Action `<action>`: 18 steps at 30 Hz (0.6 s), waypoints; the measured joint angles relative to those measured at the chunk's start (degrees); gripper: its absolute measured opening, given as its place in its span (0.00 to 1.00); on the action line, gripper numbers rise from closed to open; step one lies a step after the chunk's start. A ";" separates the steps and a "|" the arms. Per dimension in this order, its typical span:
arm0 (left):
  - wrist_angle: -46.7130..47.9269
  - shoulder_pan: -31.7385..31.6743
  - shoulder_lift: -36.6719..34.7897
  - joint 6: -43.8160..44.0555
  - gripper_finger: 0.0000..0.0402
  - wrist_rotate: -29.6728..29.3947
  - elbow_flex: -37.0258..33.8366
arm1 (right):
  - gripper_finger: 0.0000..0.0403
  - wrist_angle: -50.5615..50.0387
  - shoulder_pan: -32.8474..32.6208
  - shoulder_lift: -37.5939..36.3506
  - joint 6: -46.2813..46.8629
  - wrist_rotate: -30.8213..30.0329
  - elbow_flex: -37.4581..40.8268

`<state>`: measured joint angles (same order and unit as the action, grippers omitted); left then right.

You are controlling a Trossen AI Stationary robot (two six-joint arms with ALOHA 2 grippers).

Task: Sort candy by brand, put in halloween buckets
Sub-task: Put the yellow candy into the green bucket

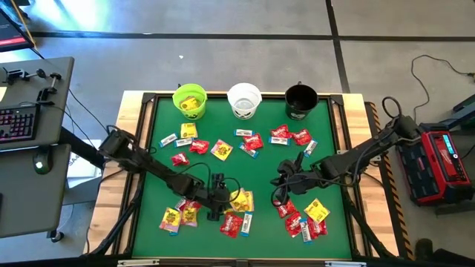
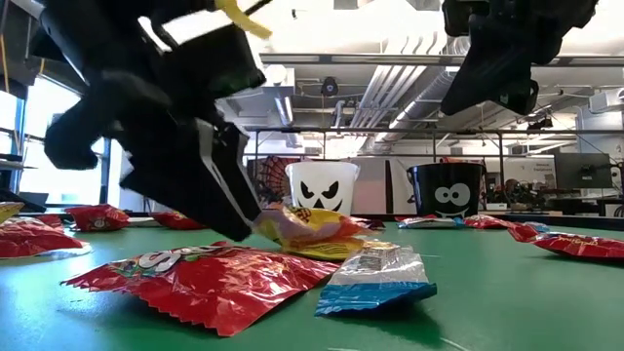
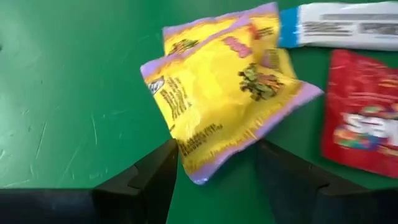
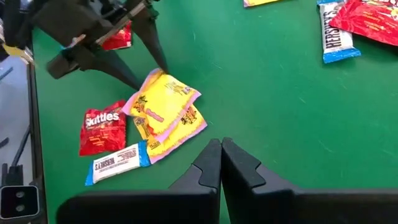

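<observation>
High view: left pincer (image 1: 220,199) down near the front middle of the green counter (image 1: 159,167), at a stacked pair of yellow packets (image 1: 241,200). Right pincer (image 1: 285,178) hovering over bare felt right of centre. Lime green bucket (image 1: 190,100), white bucket (image 1: 244,100) and black bucket (image 1: 300,100) lined along the far edge; something yellow visible inside the green one. Red, yellow and blue-and-white candy scattered across the rest of the felt.

Low view: left pincer (image 2: 229,200) tipped down onto the yellow packets (image 2: 307,229), which lie behind a red packet (image 2: 210,278) with a blue-and-white bar (image 2: 375,278) just beside. Right arm raised, upper right.

Left wrist view: fingers (image 3: 155,177) spread moderately wide, straddling the near corner of the top yellow packet (image 3: 224,99); nothing gripped yet. Second yellow packet tucked beneath, bar (image 3: 339,25) and red packet (image 3: 364,121) close by.

Right wrist view: own fingers (image 4: 221,165) pressed together, holding nothing. Left arm's fingers on the edge of the yellow pair (image 4: 163,112).

Step in hand, by judgement: pinching the top yellow packet for the green bucket. Best done by sinking lower so both fingers get past the crimped edge, closing on the corner only, lifting straight up, and checking that the lower packet does not ride along half-caught and drop en route.
</observation>
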<state>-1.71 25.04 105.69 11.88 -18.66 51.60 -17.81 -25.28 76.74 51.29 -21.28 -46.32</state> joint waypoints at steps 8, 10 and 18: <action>-2.44 -0.31 1.07 -6.08 0.50 -1.94 0.04 | 0.00 -0.14 0.00 0.01 -0.33 0.00 0.00; -3.24 -0.33 1.07 -7.64 0.48 -2.74 0.02 | 0.00 -0.15 0.00 0.01 -0.33 0.00 0.01; -4.22 -0.26 1.07 -13.91 0.20 -2.84 0.02 | 0.00 -0.22 0.00 0.01 -0.31 0.00 -0.01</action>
<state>-5.93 24.77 106.76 -2.03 -21.50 51.62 -18.02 -25.28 76.75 50.98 -21.28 -46.33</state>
